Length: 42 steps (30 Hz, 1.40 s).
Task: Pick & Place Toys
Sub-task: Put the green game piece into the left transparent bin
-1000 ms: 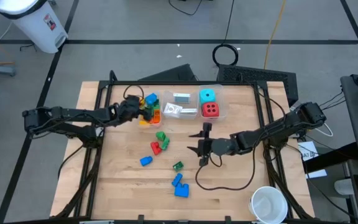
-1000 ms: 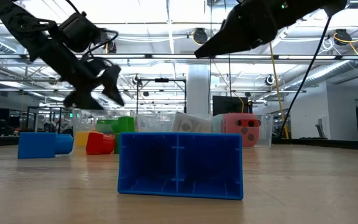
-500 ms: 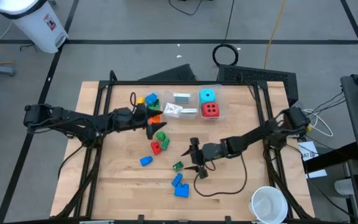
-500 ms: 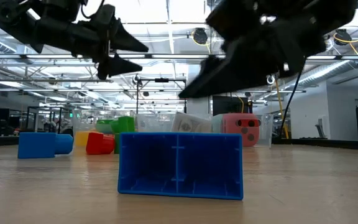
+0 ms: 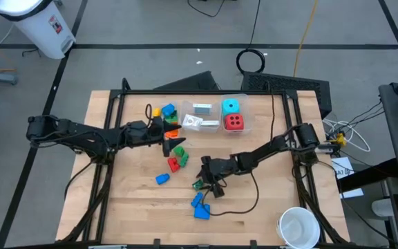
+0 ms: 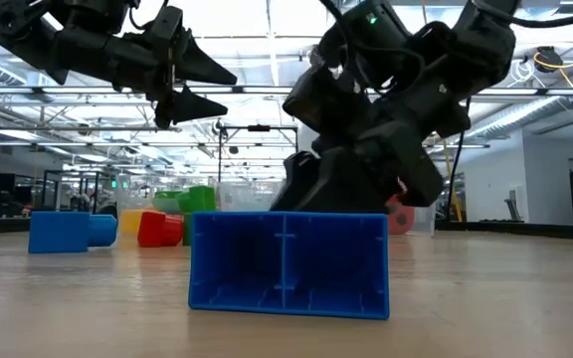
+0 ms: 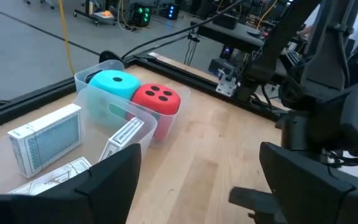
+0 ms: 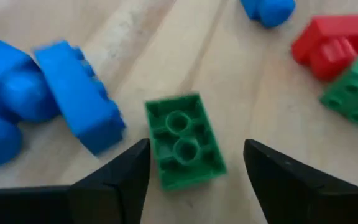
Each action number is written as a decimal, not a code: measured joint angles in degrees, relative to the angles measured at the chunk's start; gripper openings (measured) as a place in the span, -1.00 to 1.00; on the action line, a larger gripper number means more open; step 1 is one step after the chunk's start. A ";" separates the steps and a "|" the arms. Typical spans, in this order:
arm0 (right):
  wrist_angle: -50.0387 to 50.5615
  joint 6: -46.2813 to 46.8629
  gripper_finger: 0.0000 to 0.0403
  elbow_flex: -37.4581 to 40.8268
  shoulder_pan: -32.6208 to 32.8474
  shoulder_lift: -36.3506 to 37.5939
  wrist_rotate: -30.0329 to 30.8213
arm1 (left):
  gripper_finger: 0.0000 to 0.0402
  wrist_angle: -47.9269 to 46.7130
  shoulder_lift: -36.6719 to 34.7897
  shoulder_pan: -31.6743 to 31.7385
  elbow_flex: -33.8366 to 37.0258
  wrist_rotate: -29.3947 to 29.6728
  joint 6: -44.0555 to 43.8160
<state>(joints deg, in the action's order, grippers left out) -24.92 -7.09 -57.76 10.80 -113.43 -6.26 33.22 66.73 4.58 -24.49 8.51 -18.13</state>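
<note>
Right wrist view: small green plastic brick point(image 8: 182, 140) lying studs-down on the wooden table point(image 8: 241, 81), dead centre between right gripper point(image 8: 194, 177) fingers, jaws spread, long axis running fore-aft. Left gripper point(image 5: 173, 137) parked open by bins, farther off.

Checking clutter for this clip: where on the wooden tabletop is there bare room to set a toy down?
Bare wood lies right of the right pincer, between it and the white round cup, and along the near left edge below the small blue plastic brick. The centre is crowded: red brick, green brick, left pincer, clear plastic bins.
</note>
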 joint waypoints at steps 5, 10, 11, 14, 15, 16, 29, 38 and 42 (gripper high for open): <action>0.05 -0.27 -0.08 0.04 -0.39 0.02 -0.02 | 0.64 -0.07 -0.01 0.00 0.00 -0.02 -0.12; -0.14 -1.34 -0.36 0.04 -0.30 0.02 -0.07 | 0.64 -0.12 0.00 -0.17 0.00 -0.02 -1.73; -0.15 -1.34 -0.41 0.04 -0.30 0.02 -0.07 | 0.64 -0.10 -0.01 -0.20 0.00 -0.05 -1.94; -0.46 -1.39 -0.50 0.04 -0.32 0.02 -0.04 | 0.64 -0.09 0.01 -0.22 0.00 -0.06 -2.16; -0.46 -1.50 -0.51 0.04 -0.32 0.02 -0.04 | 0.64 -0.09 -0.01 -0.22 0.00 -0.06 -2.16; -0.46 -1.53 -0.51 0.04 -0.32 0.02 -0.04 | 0.64 -0.09 0.00 -0.22 0.00 -0.06 -2.19; 13.48 -10.88 -0.51 0.07 2.16 12.73 15.84 | 0.64 -0.01 0.00 -1.36 0.00 -0.08 -11.81; 10.43 -23.77 -0.50 0.07 7.20 18.00 46.99 | 0.64 1.48 0.01 -5.25 0.00 1.11 -15.88; 4.79 -28.27 -0.51 0.09 7.81 17.99 52.55 | 0.64 2.36 0.60 -7.24 0.00 3.37 -15.63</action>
<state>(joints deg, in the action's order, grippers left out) -20.13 -35.36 -57.67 18.61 -95.44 46.29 35.57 67.33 -2.66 -24.49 11.88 -33.76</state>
